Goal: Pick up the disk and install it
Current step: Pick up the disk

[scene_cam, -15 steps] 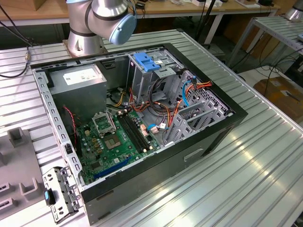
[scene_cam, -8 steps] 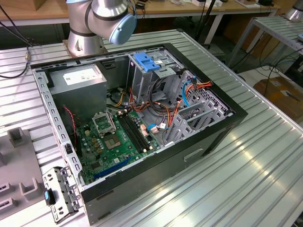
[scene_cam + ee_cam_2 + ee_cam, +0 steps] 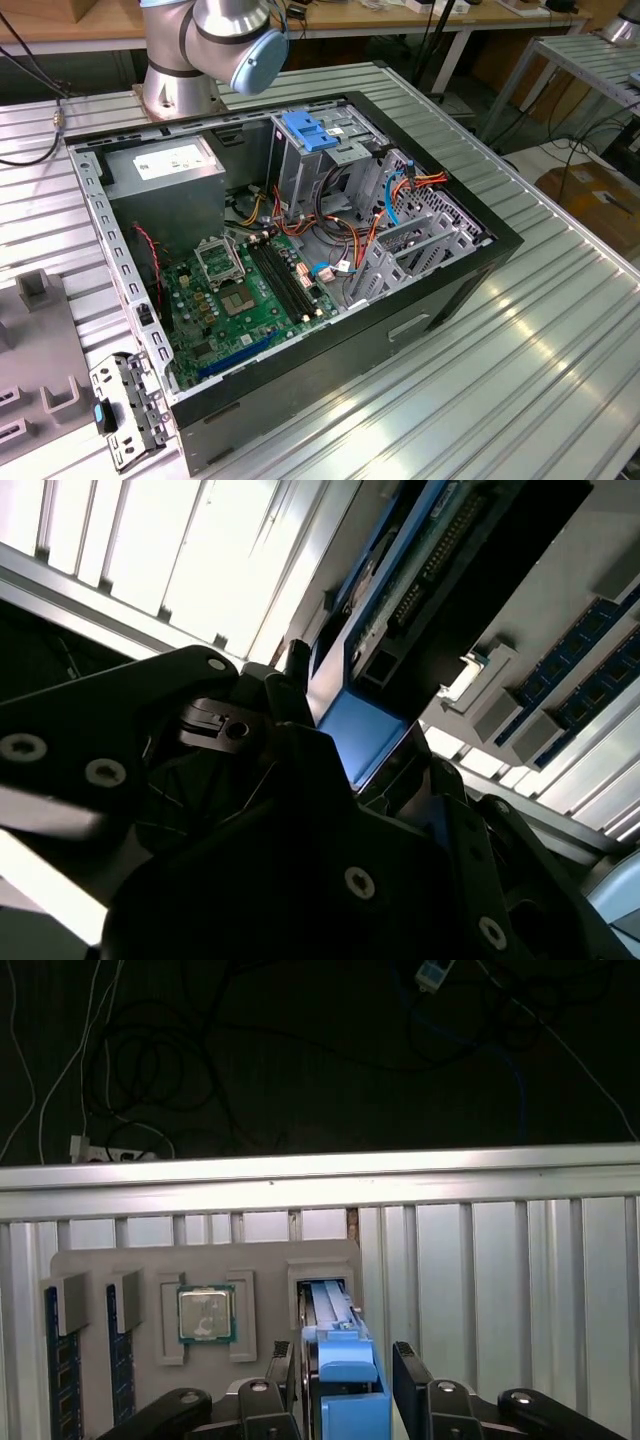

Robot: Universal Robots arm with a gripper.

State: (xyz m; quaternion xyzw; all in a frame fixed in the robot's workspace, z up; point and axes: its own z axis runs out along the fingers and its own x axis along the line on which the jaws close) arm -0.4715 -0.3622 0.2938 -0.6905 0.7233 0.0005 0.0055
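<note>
The disk (image 3: pixel 335 1320) stands on edge in a slot of a grey holder tray (image 3: pixel 100 1270), its blue side rail facing the first wrist view. My gripper (image 3: pixel 345 1365) straddles it, one black finger (image 3: pixel 285 1390) on each side, with a thin dark gap showing beside the blue rail; the jaws are partly shut. In the second wrist view the disk's blue rail (image 3: pixel 365 735) and circuit-board side sit between the black fingers. The open computer case (image 3: pixel 480 250) lies on the table in the exterior view, with the arm's base (image 3: pixel 175 80) behind it.
Inside the case are a metal cage with a blue top (image 3: pixel 312 130), a grey power-supply box (image 3: pixel 165 170), a green motherboard (image 3: pixel 250 290) and loose orange and blue cables (image 3: pixel 395 200). The tray also holds a processor chip (image 3: pixel 207 1315) and memory sticks (image 3: pixel 60 1360).
</note>
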